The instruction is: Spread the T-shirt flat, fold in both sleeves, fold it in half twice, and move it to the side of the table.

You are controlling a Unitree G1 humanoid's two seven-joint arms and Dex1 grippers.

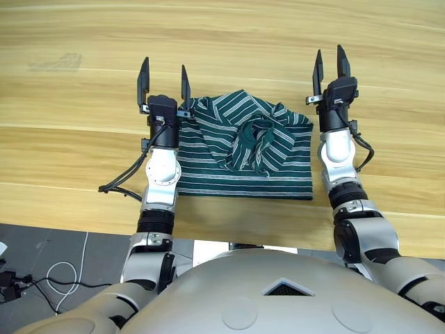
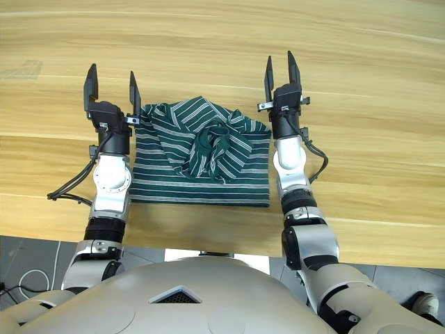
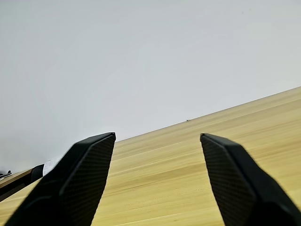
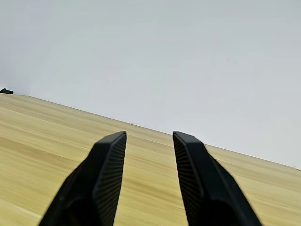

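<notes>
The T-shirt (image 1: pixel 243 156) lies between the two grippers. Its near hem runs straight by the wrists and its far part is bunched, with the collar twisted in the middle, so spreading looks like the step in hand. The left gripper (image 1: pixel 165 69) sits just beside the shirt's left edge, fingers wide apart and empty. The right gripper (image 1: pixel 329 59), just off the right edge, is parted more narrowly and is also empty. Each should probably pinch its nearest bunched corner and draw outward evenly over the table (image 1: pixel 222 35) beyond the fingertips. Count: one shirt, two grippers, one table.
</notes>
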